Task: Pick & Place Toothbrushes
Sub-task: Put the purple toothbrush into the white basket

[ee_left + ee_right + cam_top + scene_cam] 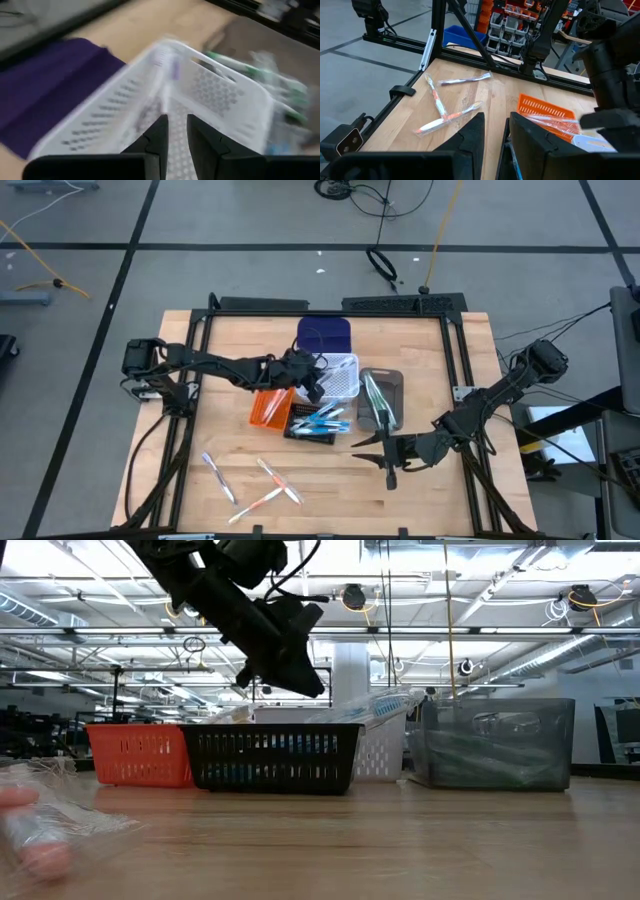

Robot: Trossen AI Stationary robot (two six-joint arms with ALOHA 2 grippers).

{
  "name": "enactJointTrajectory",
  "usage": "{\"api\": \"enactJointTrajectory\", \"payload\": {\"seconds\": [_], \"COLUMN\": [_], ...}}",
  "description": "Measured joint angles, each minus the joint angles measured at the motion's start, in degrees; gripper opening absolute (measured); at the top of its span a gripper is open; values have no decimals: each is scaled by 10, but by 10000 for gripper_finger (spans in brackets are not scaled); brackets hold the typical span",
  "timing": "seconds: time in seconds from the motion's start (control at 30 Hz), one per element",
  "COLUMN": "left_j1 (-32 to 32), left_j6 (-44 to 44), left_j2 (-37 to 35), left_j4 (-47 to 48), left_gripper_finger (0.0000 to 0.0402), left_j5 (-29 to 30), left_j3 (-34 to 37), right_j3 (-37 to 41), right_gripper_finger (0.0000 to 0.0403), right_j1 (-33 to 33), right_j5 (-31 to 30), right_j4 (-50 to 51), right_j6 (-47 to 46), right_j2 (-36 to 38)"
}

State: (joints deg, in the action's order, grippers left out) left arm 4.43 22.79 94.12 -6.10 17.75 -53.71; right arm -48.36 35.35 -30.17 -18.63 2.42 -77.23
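Observation:
Three toothbrushes lie loose on the wood near the table's front left (218, 477) (272, 485) (442, 107). More toothbrushes lie in the bins: blue ones in the black bin (322, 423), green ones in the grey bin (380, 400). My left gripper (318, 388) (177, 122) hangs over the near left corner of the white bin (343, 375) (220, 95), slanting down, fingers a little apart with nothing between them. My right gripper (365, 444) (506, 125) waits above the table just in front of the grey bin, pointing toward the left edge, open and holding nothing.
The orange bin (270, 407) (547, 111), black bin, white bin and grey bin stand close together at mid-table, with a purple bin (325, 335) behind them. A dark frame (455, 350) borders the table. Bare wood lies along the front right.

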Motion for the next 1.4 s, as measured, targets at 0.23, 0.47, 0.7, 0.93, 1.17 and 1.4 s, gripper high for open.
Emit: {"api": "enactJointTrajectory", "payload": {"seconds": [0.23,0.47,0.7,0.93,1.17,1.4], "left_j1": [-17,-109,-255,-378,-472,-550], "left_j6": [-39,1,147,220,358,513], "left_j2": [-73,-164,-180,-172,-172,-154], "left_j4": [84,266,373,380,402,479], "left_gripper_finger": [72,72,72,72,72,72], "left_j5": [-232,-254,-252,-187,-139,-134], "left_j3": [0,0,0,0,0,0], "right_j3": [0,0,0,0,0,0], "right_gripper_finger": [86,86,86,86,86,86], "right_j1": [0,0,0,0,0,0], "right_j5": [1,2,2,2,2,2], "right_j4": [5,12,9,8,7,9], "right_j6": [0,-2,-2,-2,-21,-22], "right_j2": [0,0,0,0,0,0]}}
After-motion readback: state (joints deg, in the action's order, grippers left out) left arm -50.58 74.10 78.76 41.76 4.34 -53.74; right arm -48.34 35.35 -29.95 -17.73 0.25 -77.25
